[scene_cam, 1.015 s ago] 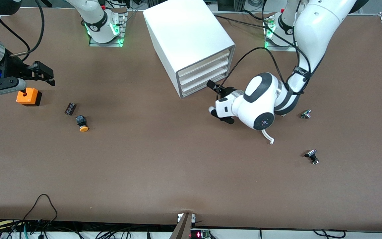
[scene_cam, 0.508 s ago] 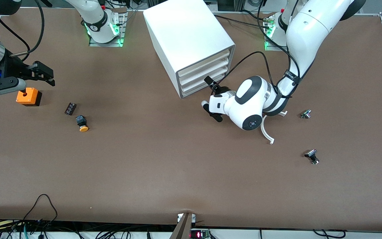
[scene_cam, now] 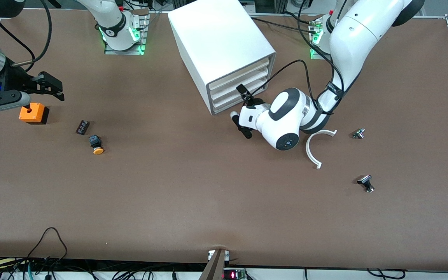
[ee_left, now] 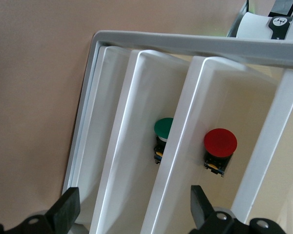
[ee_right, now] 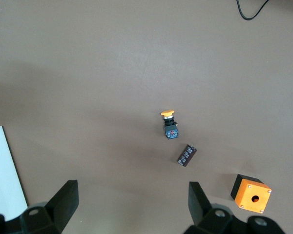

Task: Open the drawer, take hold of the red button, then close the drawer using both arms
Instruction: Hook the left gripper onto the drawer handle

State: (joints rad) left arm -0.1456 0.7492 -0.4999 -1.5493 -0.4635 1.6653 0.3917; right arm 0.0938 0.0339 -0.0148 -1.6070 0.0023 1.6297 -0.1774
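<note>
The white cabinet stands at the table's middle back, its four stacked drawers shut. My left gripper is open just in front of the drawer fronts, touching nothing. In the left wrist view the gripper faces the drawer lips. Over the lips I see the red-capped button inside one drawer and a green-capped button in the drawer beside it. The red button is hidden in the front view. My right gripper is open and empty, waiting over the table above the orange box.
An orange-capped button and a black block lie near the orange box; all three show in the right wrist view. A white curved piece and two small metal parts lie toward the left arm's end.
My left arm has swung toward the cabinet, bringing its open gripper up to the drawer fronts and uncovering the white curved piece. The right arm has not moved.
</note>
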